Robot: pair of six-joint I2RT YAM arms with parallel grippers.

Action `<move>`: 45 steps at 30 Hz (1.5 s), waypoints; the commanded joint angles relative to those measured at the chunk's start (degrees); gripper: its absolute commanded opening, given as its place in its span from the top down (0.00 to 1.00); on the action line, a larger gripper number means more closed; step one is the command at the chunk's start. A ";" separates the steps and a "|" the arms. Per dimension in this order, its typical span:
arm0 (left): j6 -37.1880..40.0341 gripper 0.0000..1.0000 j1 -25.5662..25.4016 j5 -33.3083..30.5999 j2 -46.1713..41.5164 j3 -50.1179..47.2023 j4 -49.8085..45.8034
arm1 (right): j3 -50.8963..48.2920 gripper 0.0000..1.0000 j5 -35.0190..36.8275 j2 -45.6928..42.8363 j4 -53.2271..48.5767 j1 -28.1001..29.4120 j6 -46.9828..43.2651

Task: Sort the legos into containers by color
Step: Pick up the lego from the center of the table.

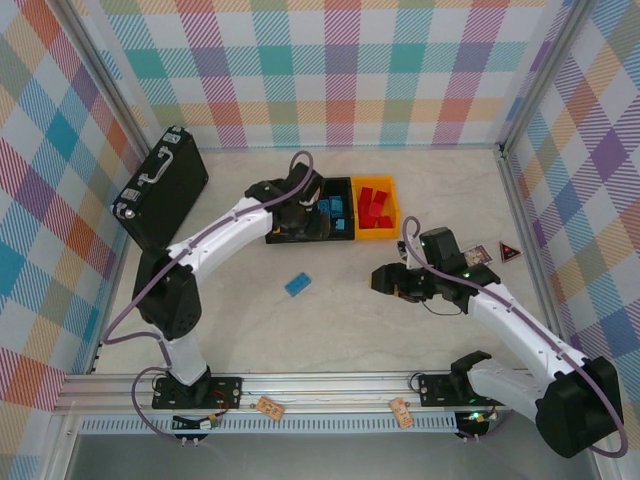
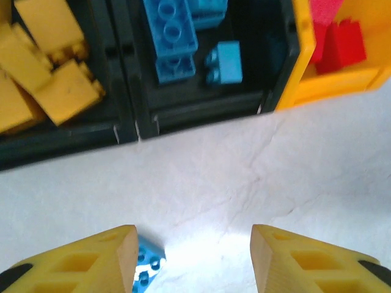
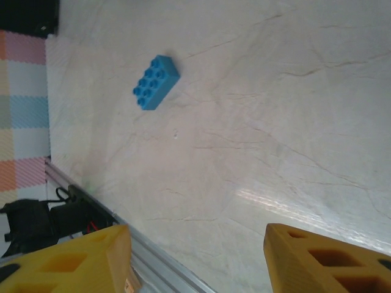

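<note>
Pastel plaid walls point(image 1: 330, 70) close in a pale, faintly veined tabletop point(image 1: 330, 330) on three sides, with an aluminium rail point(image 1: 330, 405) along its near edge at six o'clock. At ten o'clock a black briefcase point(image 1: 160, 190) lies by the left wall, and at three o'clock a small triangular card point(image 1: 511, 251) lies near the right wall. Three bins stand touching in a row at twelve o'clock: a first black bin point(image 2: 61, 137) with yellow legos point(image 2: 61, 91), a middle black bin point(image 2: 201, 107) with blue legos point(image 2: 174, 36), and a yellow-orange bin point(image 2: 324, 85) with red legos point(image 2: 342, 39). One loose blue lego point(image 1: 297, 285) lies alone on the bare surface near the middle, at six o'clock from the bins. The left gripper point(image 2: 194, 241) hangs by the near edge of the black bins, fingers spread and empty. The right gripper point(image 3: 197, 235) hovers at three o'clock from the loose lego, well apart from it, likewise parted with nothing between its fingers.
</note>
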 commanded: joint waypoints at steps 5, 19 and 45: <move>5.41 0.36 0.10 4.56 -8.09 -11.32 1.75 | 2.90 0.37 -1.16 0.77 3.84 6.25 -3.26; 11.88 0.23 0.17 4.92 -4.21 -20.24 4.03 | 4.72 0.35 3.21 4.74 5.75 13.20 -3.99; 10.02 0.81 -2.53 0.58 1.97 -19.75 4.78 | 2.48 0.37 4.98 5.21 7.47 13.38 -2.85</move>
